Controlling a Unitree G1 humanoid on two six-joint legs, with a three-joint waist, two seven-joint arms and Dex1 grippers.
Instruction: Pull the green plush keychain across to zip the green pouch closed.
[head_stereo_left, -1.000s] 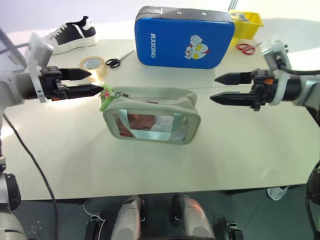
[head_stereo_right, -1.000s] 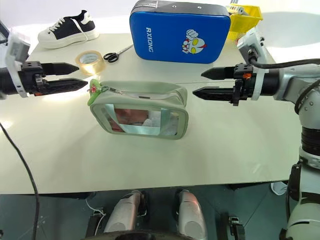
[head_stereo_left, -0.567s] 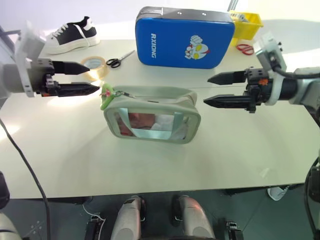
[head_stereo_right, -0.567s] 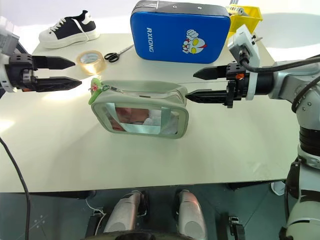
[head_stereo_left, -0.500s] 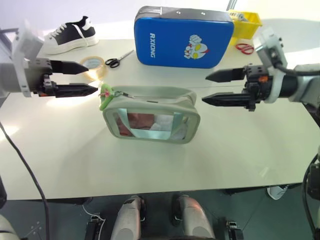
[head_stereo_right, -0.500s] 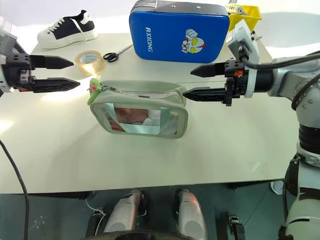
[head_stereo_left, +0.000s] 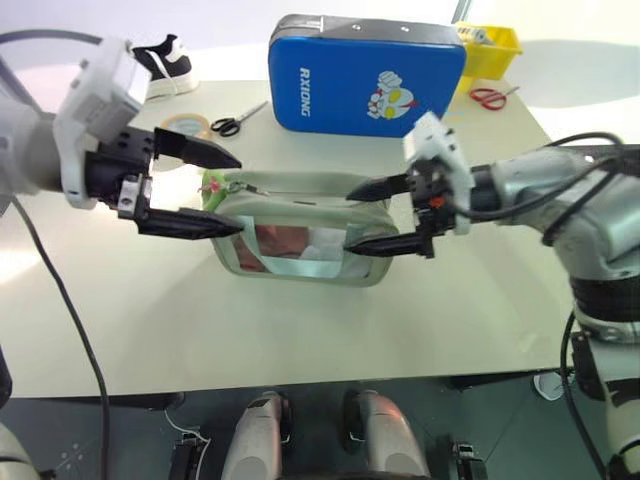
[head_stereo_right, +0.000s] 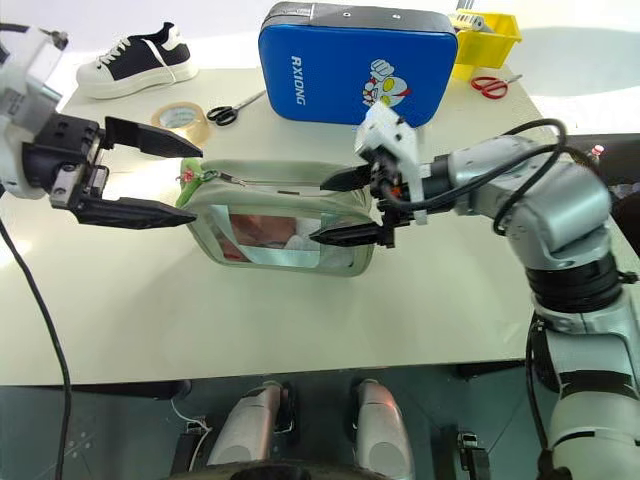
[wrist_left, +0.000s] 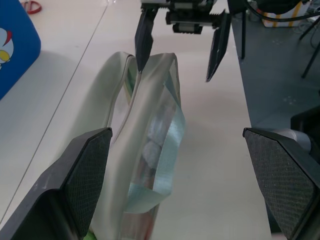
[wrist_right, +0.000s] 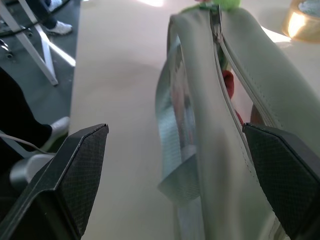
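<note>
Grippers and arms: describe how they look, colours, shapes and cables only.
Each gripper, left gripper and right gripper, has two long black fingers tapering to points, with textured pads seen from the wrist views. Behind them sit black mounts, white camera blocks and silver-grey rounded arm segments. The right gripper's mount has a small orange-red spot. Black cables loop along both arms.

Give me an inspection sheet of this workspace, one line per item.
Surface: pale beige table, seam line across it.
Job's things: pale sage-green fabric pouch with clear front window stands mid-table, zipper open; lime-green plush keychain at its left end.
Clutter: blue hard case with cartoon print, black-handled scissors, roll of clear tape, black-and-white sneaker, yellow bin, red-handled scissors.
Grippers: left pincer open, straddling the keychain end; right pincer open, straddling the pouch's right end.
Cables: black cable hanging from the left arm; black cable looped over the right arm.
Surroundings: grey floor, chair legs.
</note>
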